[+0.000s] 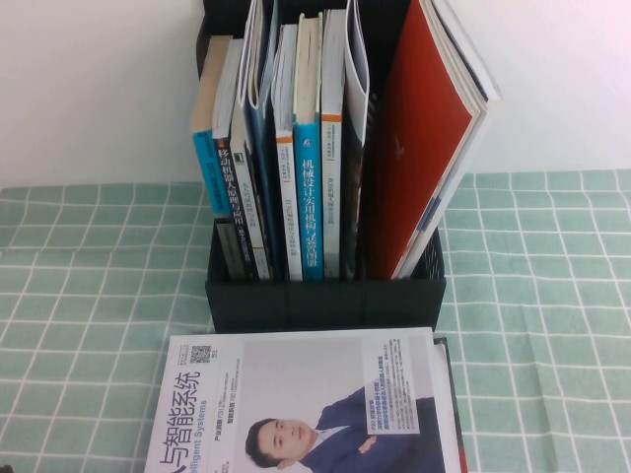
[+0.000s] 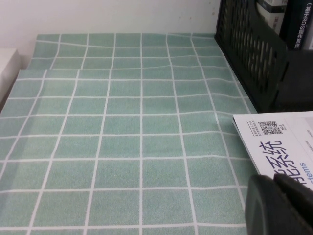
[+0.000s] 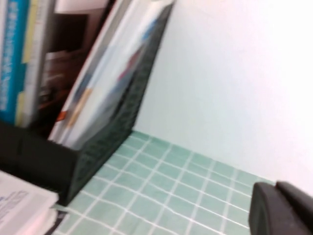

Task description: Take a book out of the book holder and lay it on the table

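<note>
Book (image 1: 306, 404) lying flat, cover up, on the table (image 1: 89, 296) at the middle of the near edge, directly in front of the holder (image 1: 325, 296). Its far edge lies just beside the holder's low front wall; whether they touch cannot be told. The title line runs from the near edge toward the holder, so the book's short axis appears to point at the holder, though the near part is cut off. The holder stands at the middle of the far edge, still filled with upright books and a leaning red magazine (image 1: 424, 138).

Left gripper (image 2: 281, 205): low over the table by the book's left near corner, holding nothing visible; closed. Right gripper (image 3: 283, 210): above bare cloth beside the holder's right wall, closed.

Judgement: the book seems already laid down. The left arm is nearer it, the book lying to that gripper's right.
</note>
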